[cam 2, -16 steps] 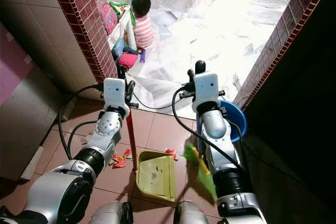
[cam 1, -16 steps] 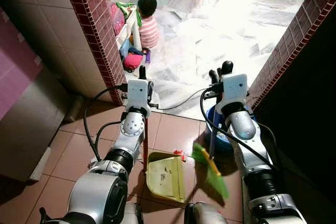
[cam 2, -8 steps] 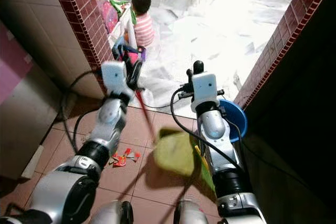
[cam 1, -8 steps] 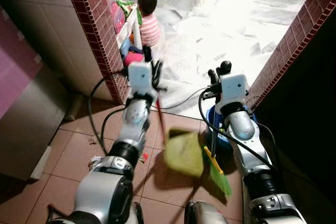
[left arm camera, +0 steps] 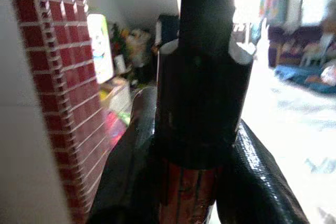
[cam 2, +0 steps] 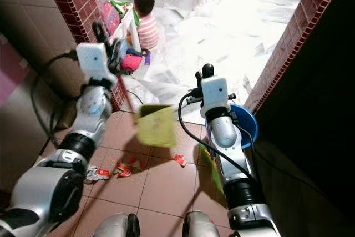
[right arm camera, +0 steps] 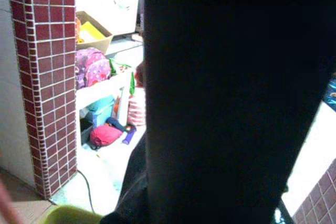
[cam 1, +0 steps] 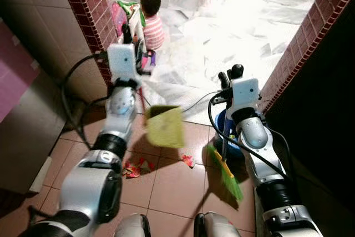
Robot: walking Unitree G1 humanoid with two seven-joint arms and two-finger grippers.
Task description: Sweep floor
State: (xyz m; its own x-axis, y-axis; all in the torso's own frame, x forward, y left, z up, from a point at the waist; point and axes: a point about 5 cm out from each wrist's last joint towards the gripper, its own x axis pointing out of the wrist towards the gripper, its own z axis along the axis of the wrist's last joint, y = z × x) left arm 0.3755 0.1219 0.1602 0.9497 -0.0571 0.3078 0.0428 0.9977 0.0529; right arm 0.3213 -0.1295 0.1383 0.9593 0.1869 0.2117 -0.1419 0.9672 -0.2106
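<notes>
Yellow-green plastic, the dustpan (cam 1: pixel 165 126) hangs blurred above the terracotta floor tiles (cam 1: pixel 172 184), its red handle (cam 1: pixel 141 99) clasped by the left gripper (cam 1: pixel 128 33). Red scraps (cam 1: pixel 133 167) litter the tiles. The right gripper (cam 1: pixel 231 75) clenches the green-bristled broom (cam 1: pixel 224 171) beside a blue bucket (cam 2: pixel 248 127). A seated person (cam 2: pixel 145 21) is beyond.

The left wrist view shows black fingers (left arm camera: pixel 131 161) pinching the handle (glossy red, black-capped).

The right wrist view shows a brick pillar (right arm camera: pixel 46 66).

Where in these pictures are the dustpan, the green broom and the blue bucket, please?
dustpan (cam 1: pixel 165 127), left eye view, middle of its yellow-green pan.
green broom (cam 1: pixel 229 178), left eye view, on its green bristles.
blue bucket (cam 2: pixel 248 122), right eye view, on its blue rim.
</notes>
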